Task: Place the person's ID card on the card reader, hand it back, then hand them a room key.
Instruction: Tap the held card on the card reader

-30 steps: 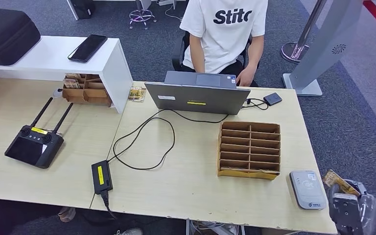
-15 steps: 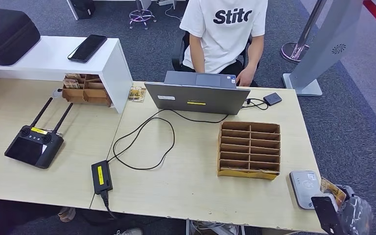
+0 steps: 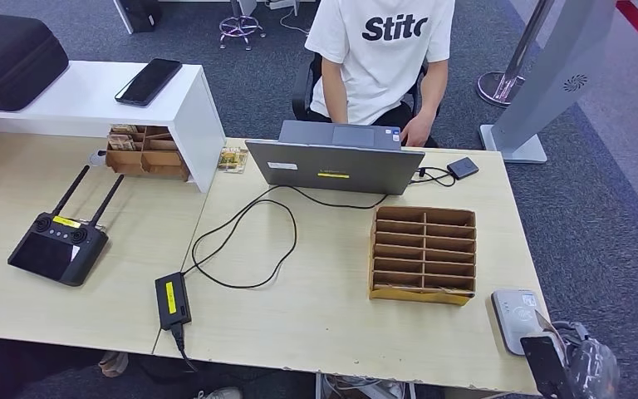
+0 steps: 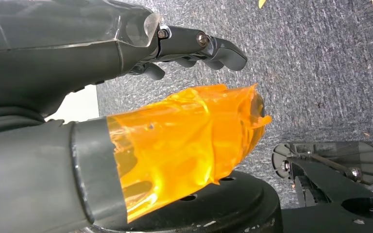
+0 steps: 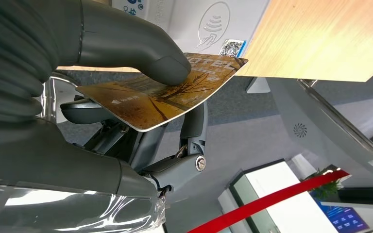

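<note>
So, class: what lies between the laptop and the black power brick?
In the head view, a looping black cable runs across the bare table from laptop to brick.

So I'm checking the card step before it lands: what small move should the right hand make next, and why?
Probably carry the card a little further over the card reader and lower it flat. The right hand pinches the card at the table's near right corner, and in the right wrist view the card's far edge just overlaps the reader, tilted and apparently not yet lying on it.
</note>
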{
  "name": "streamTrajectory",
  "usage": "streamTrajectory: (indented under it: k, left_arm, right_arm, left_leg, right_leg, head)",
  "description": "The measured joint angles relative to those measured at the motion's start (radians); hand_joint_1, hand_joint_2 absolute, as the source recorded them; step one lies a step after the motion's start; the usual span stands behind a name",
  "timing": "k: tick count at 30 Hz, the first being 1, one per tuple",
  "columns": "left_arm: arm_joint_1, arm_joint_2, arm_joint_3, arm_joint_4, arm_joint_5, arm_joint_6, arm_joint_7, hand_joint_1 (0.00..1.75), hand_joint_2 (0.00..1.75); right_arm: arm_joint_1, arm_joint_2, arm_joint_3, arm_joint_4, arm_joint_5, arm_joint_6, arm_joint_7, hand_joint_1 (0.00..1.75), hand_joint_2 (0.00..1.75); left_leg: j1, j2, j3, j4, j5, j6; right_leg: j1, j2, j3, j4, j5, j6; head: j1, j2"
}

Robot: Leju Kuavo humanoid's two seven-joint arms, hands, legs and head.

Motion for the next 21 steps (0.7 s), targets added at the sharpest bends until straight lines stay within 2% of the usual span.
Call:
streamTrajectory:
  k: [21]
  left_arm:
    - [0.0, 0.0, -0.001, 0.0, 0.0, -0.002, 0.0, 0.0, 0.0]
  right_arm:
    - [0.0, 0.0, 0.0, 0.01, -0.004, 0.022, 0.001, 1.75, 1.75]
  left_leg:
    - [0.0, 0.0, 0.0, 0.0, 0.0, 0.0]
  right_leg:
    - [0.0, 0.0, 0.0, 0.0, 0.0, 0.0]
  head:
    - [0.0, 0.0]
